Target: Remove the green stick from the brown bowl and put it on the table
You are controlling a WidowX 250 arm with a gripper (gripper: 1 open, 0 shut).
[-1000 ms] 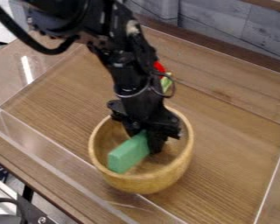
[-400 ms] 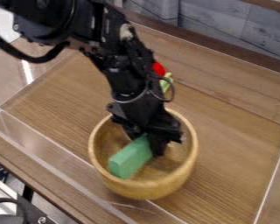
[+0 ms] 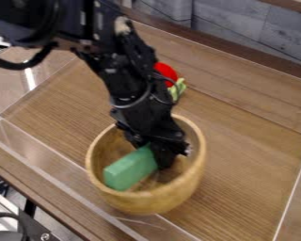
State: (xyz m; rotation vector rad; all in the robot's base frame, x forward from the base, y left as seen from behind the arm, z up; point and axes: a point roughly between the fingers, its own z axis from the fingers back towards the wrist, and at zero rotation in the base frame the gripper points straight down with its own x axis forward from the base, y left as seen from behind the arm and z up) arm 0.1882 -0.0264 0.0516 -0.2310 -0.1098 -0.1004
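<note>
1 bowl wall (image 3: 95, 179) beside green stick (image 3: 129, 169)

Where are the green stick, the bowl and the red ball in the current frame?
green stick (image 3: 128, 170): camera view, middle of its exposed face
bowl (image 3: 181, 191): camera view, outer wall at the near right side
red ball (image 3: 166, 71): camera view, visible part of its red surface

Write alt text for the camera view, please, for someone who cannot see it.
A black robot gripper reaches into a round tan wooden bowl, its tip at a green block. Behind it, a red ball rests on the brown wood-grain table.
</note>
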